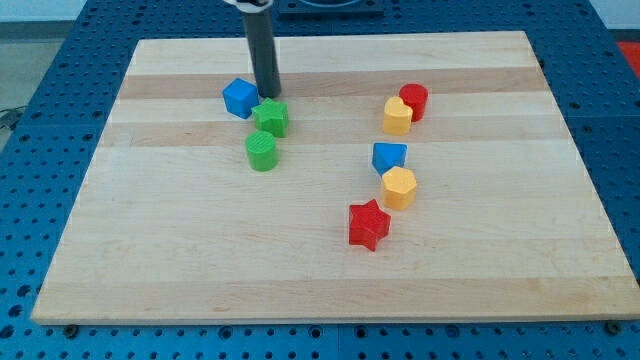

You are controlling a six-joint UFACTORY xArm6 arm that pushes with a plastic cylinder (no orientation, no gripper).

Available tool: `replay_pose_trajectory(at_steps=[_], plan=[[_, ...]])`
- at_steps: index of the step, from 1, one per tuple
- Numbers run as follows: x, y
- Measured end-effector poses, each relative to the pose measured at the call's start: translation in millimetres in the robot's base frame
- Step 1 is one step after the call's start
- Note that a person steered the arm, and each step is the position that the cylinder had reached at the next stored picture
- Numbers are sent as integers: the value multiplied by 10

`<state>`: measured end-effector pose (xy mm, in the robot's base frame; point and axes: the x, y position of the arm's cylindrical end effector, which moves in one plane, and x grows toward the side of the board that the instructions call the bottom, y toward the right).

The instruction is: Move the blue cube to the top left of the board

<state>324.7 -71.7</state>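
Tool tip (270,95) bare, holding nothing, just right of blue cube (239,98) (light, rigid, slippery on counter (200,250)); best pushed square on right face.

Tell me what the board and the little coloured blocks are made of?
The board looks like pale, unvarnished wood: grain streaks and plank bands run along it, with a matte sheen. The blocks, such as the blue cube and red star, look like plastic, in solid, even colours; the faint ribbing suggests printing, though that's uncertain.
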Motion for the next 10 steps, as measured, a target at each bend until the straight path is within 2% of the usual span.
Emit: replay_pose_trajectory(at_steps=[1,3,4,6,10], plan=[[152,330],[479,0],[479,-216],[-171,-318],[-185,-798]])
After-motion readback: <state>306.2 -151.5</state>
